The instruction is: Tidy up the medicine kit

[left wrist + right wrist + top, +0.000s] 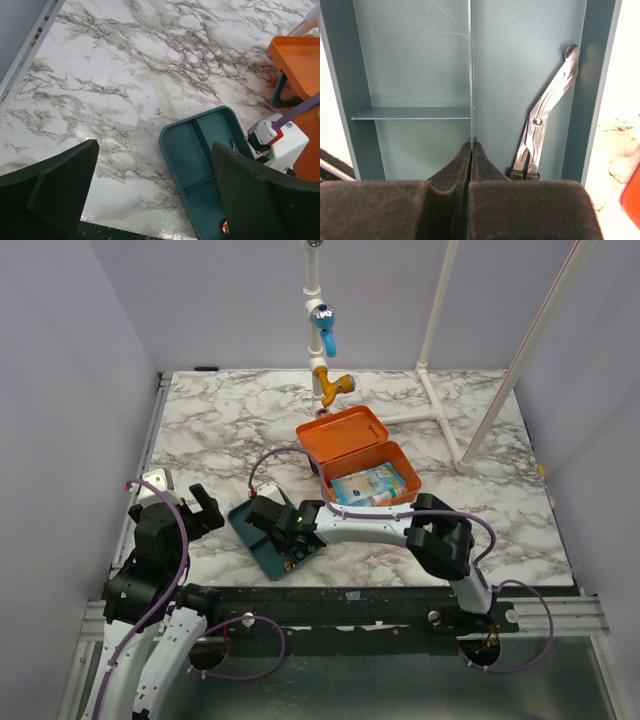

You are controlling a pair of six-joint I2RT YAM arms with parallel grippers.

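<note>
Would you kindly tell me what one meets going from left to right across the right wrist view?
Left wall of the teal tray → short cross divider → long centre divider → hinged metal tool → tray's right wall → marble table → orange sliver of the medicine kit.

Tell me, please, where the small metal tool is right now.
In the right wrist view, the metal tool lies in the teal tray's long right-hand compartment, beside the right gripper closed on the central divider.
</note>
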